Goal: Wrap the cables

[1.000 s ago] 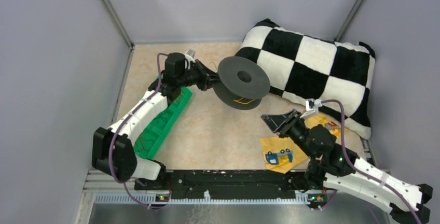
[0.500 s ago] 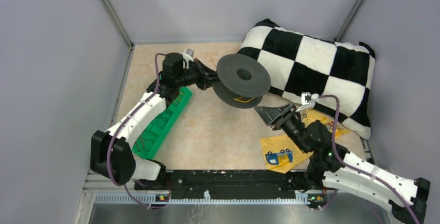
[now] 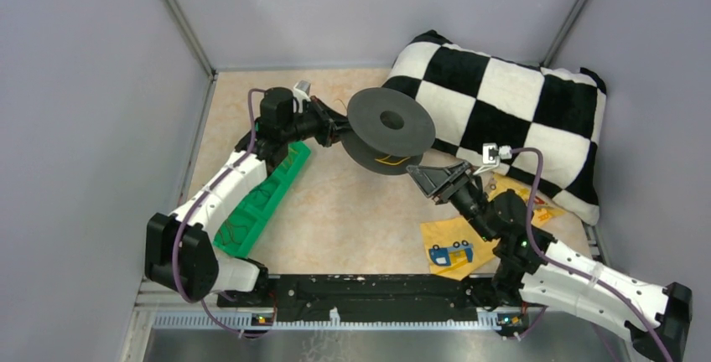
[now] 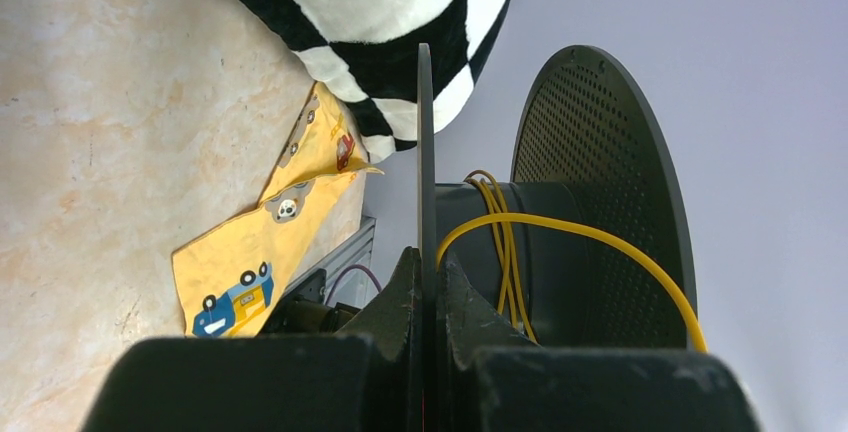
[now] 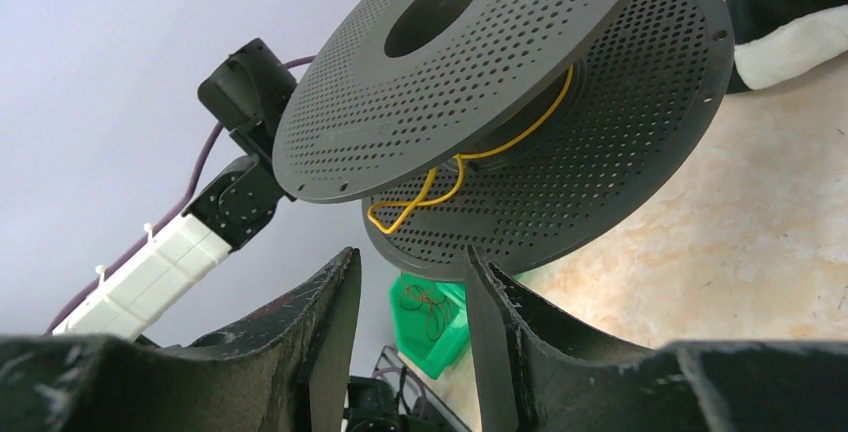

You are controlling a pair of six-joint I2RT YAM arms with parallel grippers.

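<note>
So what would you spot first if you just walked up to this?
The big black round plastic spool full of tiny holes, near the middle of the beige marbled table, with the left hand pinching its rim and thin yellow wire looped loosely around its core. Next, the puffy black-and-white checkered pillow in the far right corner, and the right hand open close beside the spool.

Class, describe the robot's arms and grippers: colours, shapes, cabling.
Both the left arm and right arm have white shells with black joints and bases. A purple cable runs along each. The left gripper and right gripper have matte black, wedge-shaped fingers.
</note>
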